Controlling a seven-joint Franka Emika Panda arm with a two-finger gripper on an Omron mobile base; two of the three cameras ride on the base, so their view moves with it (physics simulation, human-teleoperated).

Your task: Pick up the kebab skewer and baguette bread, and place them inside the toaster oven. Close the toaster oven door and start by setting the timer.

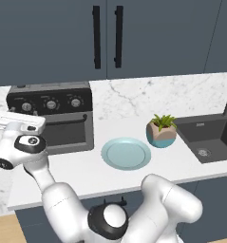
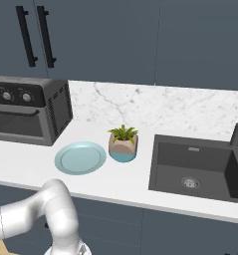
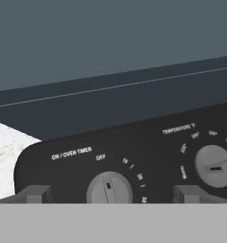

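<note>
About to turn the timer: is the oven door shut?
Shut. The door stands upright, flush with the oven front, its handle at the top.

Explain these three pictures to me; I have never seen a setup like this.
This is a rendered kitchen with a white robot arm. Two pictures come from cameras behind the arm, one on its left and one on its right. The third looks along its end effector, whose two finger tips sit either side of the timer knob on the toaster oven. The toaster oven door is closed. On the counter sit a light blue plate and a potted plant, beside a dark sink. Nothing is held.
</note>
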